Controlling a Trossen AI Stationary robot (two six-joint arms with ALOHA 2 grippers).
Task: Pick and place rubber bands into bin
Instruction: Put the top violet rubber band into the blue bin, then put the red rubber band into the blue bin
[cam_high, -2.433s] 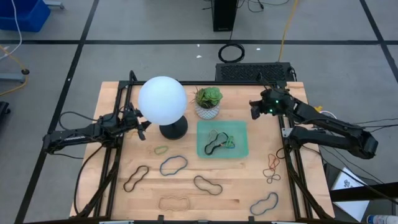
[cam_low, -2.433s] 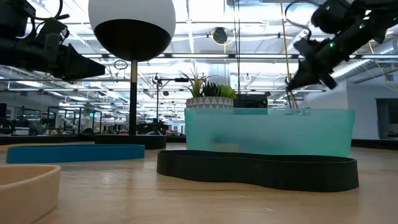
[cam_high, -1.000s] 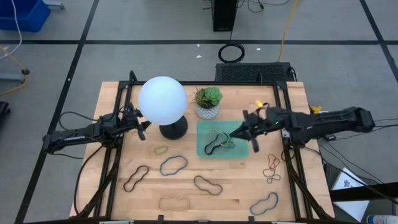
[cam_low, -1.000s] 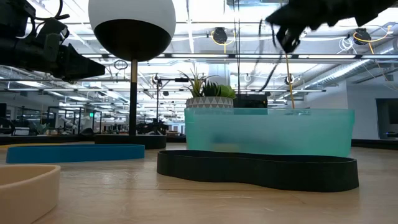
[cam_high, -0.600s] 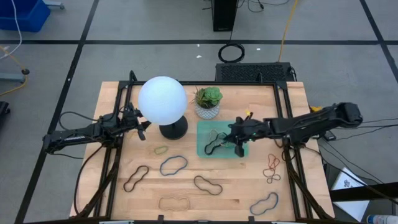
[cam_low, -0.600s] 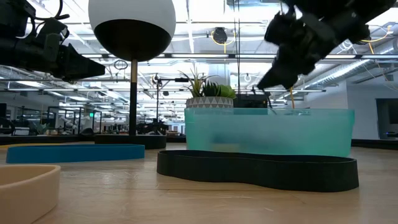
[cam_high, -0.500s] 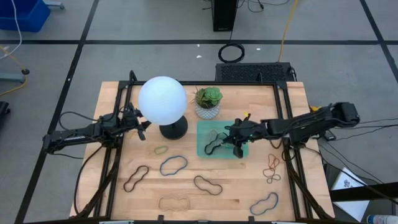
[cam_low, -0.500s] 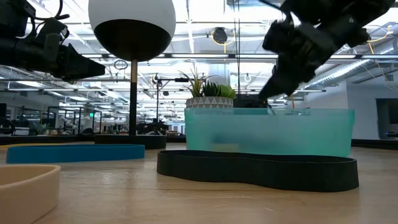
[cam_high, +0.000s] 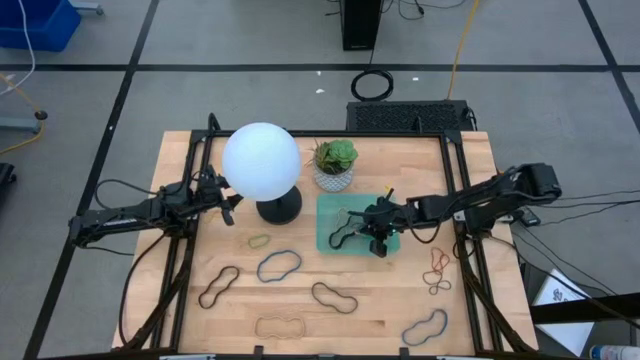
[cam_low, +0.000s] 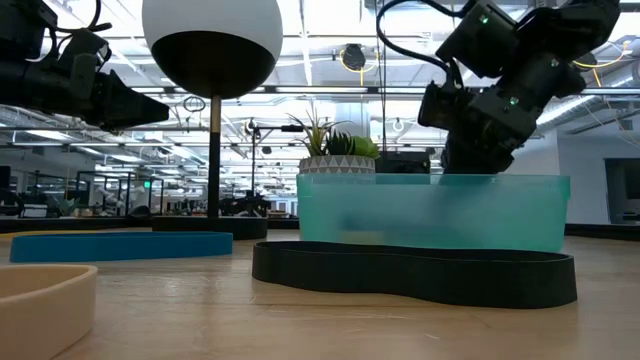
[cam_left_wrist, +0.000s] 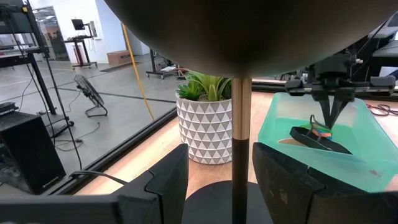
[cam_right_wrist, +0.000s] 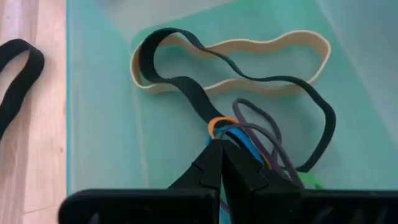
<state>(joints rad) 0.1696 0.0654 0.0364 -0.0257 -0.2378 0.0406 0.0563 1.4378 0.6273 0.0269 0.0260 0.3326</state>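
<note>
Bands (cam_right_wrist: 249, 106) already lie in the bin (cam_high: 388, 243), where my right gripper (cam_high: 374, 237) sits pressed together; several more bands wait along the table's (cam_high: 400, 300) front and right edges.

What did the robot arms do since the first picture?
The right gripper swung from beside the plant pot down into the bin, fingers shut, onto the rubber bands there. The left gripper stayed by the lamp, and the bands on the table didn't move.
</note>
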